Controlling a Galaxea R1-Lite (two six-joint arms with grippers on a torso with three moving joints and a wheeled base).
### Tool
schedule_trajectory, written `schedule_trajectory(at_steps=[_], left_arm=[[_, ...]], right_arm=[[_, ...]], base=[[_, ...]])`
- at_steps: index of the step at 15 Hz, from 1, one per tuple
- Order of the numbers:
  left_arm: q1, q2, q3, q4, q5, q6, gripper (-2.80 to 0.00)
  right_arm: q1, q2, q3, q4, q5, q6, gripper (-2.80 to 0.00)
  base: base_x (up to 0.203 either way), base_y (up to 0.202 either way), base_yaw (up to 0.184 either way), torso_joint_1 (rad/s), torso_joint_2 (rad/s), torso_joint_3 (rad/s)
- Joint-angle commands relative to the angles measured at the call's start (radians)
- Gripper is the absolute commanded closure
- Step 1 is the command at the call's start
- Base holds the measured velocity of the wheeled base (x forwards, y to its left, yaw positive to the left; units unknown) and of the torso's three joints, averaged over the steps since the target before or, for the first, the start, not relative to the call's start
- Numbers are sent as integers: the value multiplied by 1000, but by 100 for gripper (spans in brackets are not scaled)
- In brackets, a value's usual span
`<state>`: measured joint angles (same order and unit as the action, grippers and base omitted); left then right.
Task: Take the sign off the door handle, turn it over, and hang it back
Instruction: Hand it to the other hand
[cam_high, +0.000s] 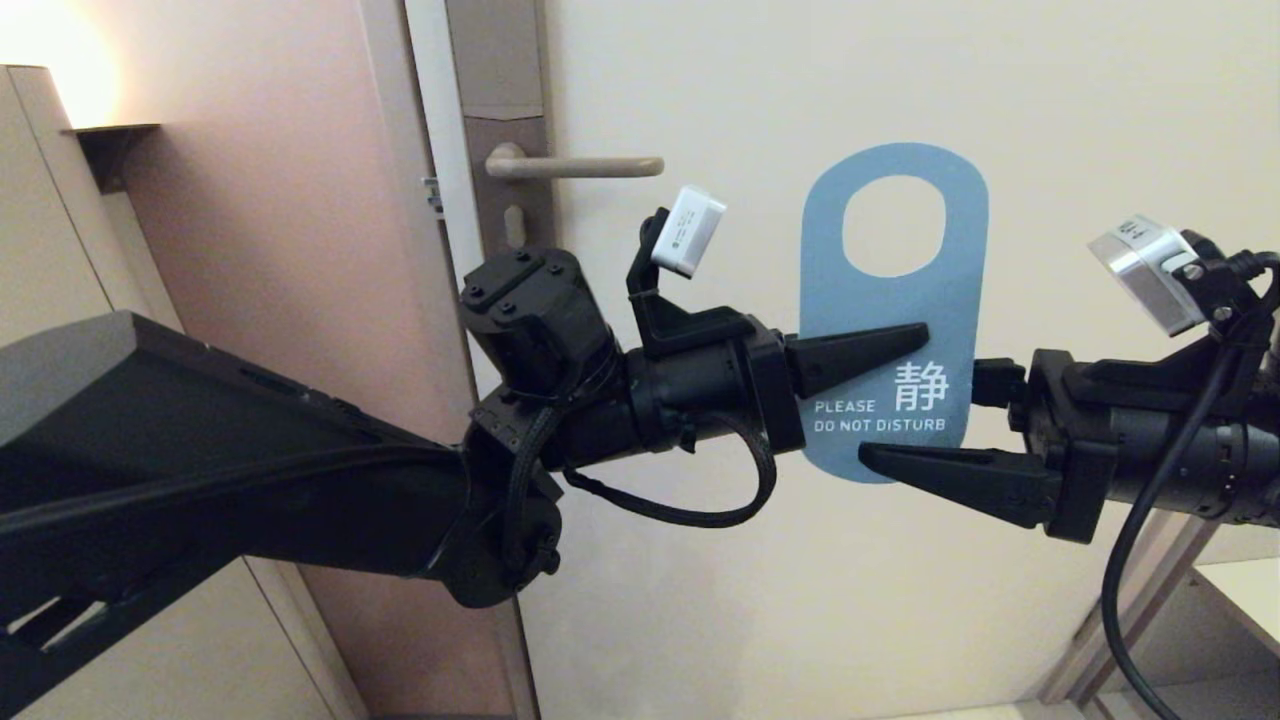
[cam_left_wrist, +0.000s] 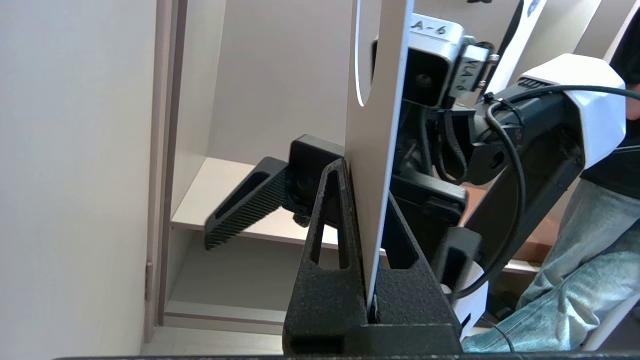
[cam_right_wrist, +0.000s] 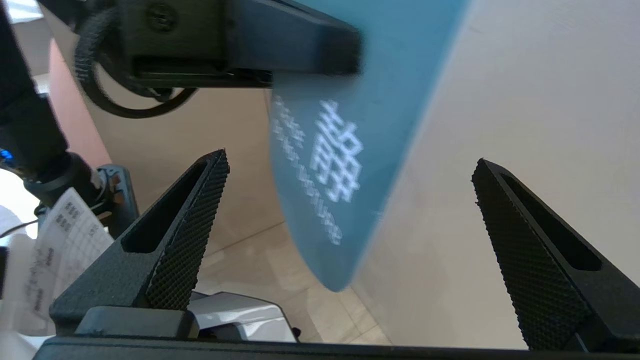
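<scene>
The sign (cam_high: 890, 300) is off the door handle (cam_high: 585, 165) and held upright in front of the door, to the handle's right and lower. Its teal-blue "PLEASE DO NOT DISTURB" side faces me. My left gripper (cam_high: 915, 340) is shut on the sign's middle, reaching in from its left edge. In the left wrist view the sign (cam_left_wrist: 372, 150) stands edge-on, pinched between the fingers (cam_left_wrist: 330, 225). My right gripper (cam_high: 880, 410) is open and straddles the sign's lower end from the right without touching it. In the right wrist view (cam_right_wrist: 350, 160) the sign (cam_right_wrist: 380, 75) hangs between the spread jaws.
The cream door (cam_high: 800, 620) is right behind the sign. The lock plate (cam_high: 505, 200) and door frame (cam_high: 420, 120) are to the left. A shelf unit (cam_high: 1240, 590) stands at lower right. A person in jeans (cam_left_wrist: 590, 280) shows in the left wrist view.
</scene>
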<state>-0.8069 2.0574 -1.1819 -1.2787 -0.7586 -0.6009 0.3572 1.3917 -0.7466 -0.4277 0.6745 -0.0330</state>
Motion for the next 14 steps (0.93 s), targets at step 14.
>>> schedule_trajectory(at_steps=[14], left_arm=[[12,-5,5,-19,-10,4,0]], right_arm=[[63,7,-33,-45,11,1,-280]], base=[[0,0,0,0,0,0]])
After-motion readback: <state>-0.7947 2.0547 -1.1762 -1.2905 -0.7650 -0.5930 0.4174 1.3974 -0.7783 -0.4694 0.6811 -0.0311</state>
